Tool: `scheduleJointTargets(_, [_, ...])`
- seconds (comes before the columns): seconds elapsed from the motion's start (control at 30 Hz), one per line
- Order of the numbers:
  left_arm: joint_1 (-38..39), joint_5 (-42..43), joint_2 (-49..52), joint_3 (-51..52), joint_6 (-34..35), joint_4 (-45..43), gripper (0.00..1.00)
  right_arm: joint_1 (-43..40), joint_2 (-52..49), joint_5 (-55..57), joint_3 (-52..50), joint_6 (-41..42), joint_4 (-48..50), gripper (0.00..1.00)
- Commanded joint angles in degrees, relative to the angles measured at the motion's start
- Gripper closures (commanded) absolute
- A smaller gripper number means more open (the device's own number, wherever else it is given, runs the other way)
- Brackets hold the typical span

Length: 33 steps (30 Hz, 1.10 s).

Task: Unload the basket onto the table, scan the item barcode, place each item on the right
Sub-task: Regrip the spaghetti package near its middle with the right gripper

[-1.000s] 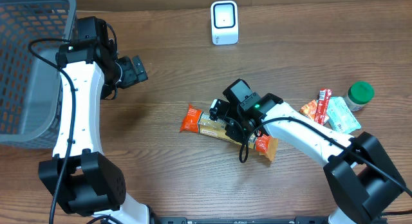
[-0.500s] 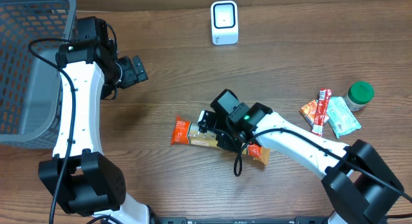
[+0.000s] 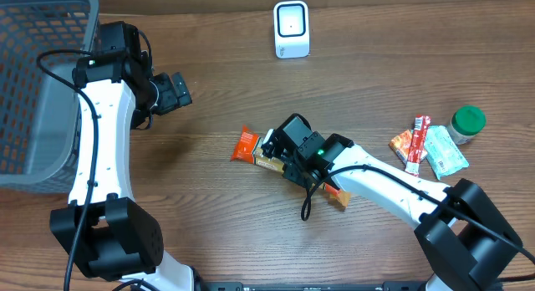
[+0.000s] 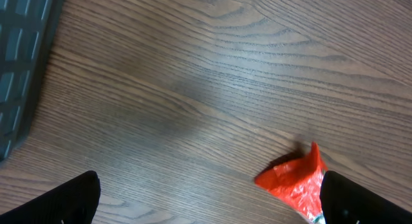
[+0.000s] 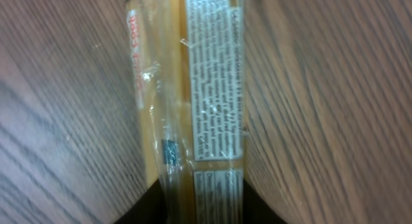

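Nearest the robot, around the middle of the desk (image 3: pixel 376 82), the snack packet (image 5: pixel 193 95) is lying flat on the wood and running slantwise. Its orange ends are sticking out on either side of the right tool (image 3: pixel 274 149). That tool is sitting low over the packet with a finger along each long side. Whether it is pinching the wrapper or merely bracketing it I cannot tell, since its fingertips are showing only as dark corners in the wrist view. A white panel of small print is facing up there, and I am not making out a barcode on it.

Toward the right edge, a red sachet (image 3: pixel 410 140), a green packet (image 3: pixel 443 153) and a green-lidded jar (image 3: pixel 468 122) are lying clear of both arms.

Farther out, toward the left edge, the left tool (image 3: pixel 179 89) is hanging above bare wood with its fingers spread wide and nothing between them. Beyond it, the grey basket (image 3: pixel 33 40) is occupying the far left corner. The white scanner (image 3: pixel 291 29) is standing at the far edge, well apart from the packet.

By my reading the task is sitting at an early stage, with the item already shifted a little on the desk. Lifting it, carrying it to the far edge and turning its barcode toward the scanner's window all appear to be left.
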<state>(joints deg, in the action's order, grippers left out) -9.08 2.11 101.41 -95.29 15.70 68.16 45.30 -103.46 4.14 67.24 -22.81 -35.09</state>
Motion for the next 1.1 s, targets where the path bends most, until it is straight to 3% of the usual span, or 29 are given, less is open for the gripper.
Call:
scheduleJointTargets(0.0, [0.22,-0.20,0.13,-0.96,-0.92,0.15,0.00,-0.09,0.85,-0.61,0.66,2.01,0.72,0.54])
scheduleJointTargets(0.13, [0.20,-0.20,0.13,-0.96,-0.90,0.15,0.00,-0.42,1.25,-0.44,3.28,1.88,-0.33,0.39])
scheduleJointTargets(0.37, [0.22,-0.20,0.13,-0.96,-0.90,0.15,0.00,-1.95,1.38,-4.26,21.09,1.57,-15.26,0.39])
scheduleJointTargets(0.47, [0.22,-0.20,0.13,-0.96,-0.90,0.15,0.00,-1.97,1.22,-4.31,26.25,1.38,-21.29,0.31])
scheduleJointTargets(0.73, [0.22,-0.20,0.13,-0.96,-0.92,0.15,0.00,-2.29,-2.73,-8.76,26.88,-2.80,-30.73,0.16])
scheduleJointTargets(1.07, [0.20,-0.20,0.13,-0.96,-0.90,0.15,0.00,-2.43,-13.18,-4.13,26.86,-2.75,-27.87,0.16])
